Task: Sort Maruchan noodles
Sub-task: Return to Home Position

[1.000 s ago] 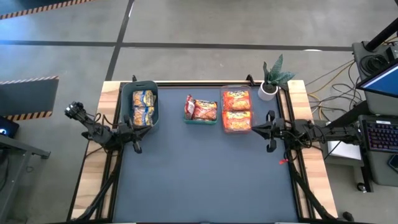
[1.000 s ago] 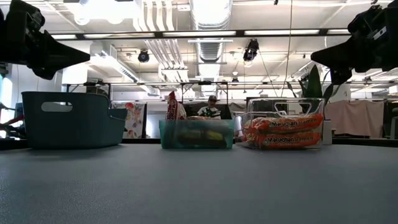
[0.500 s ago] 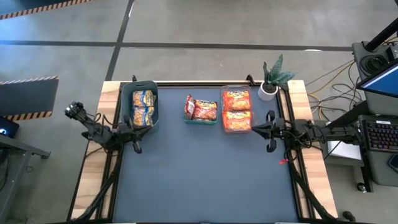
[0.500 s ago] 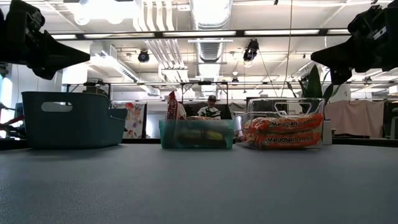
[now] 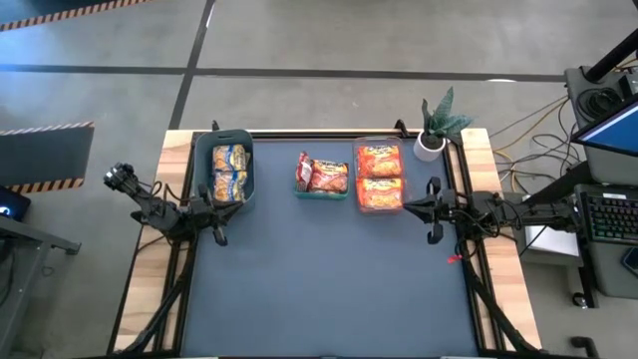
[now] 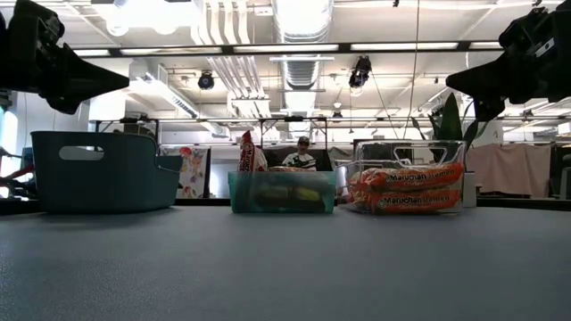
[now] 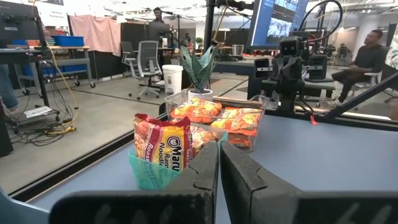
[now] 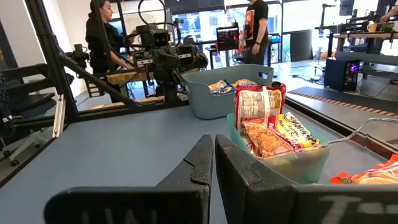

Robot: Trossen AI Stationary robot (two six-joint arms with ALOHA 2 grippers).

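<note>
The Maruchan noodles lie in three bins along the table's far side. Yellow-and-blue packets [image 5: 228, 172] fill a dark teal bin [image 5: 202, 160] on the left. Red-and-white packets [image 5: 321, 176] sit in a small teal bin [image 7: 147, 175], one standing upright. Orange packets [image 5: 379, 178] rest in a clear bin [image 6: 453, 150] on the right. My left gripper [image 5: 221, 209] hangs shut and level at the table's left edge, near the dark bin. My right gripper [image 5: 408, 206] hangs shut and level at the right edge, beside the clear bin. Neither holds anything.
A potted plant [image 5: 436, 130] stands at the far right corner. The dark mat [image 5: 319, 289] stretches bare from the bins to the near edge. Wooden table borders and arm frames run along both sides. People sit and stand in the room beyond the table.
</note>
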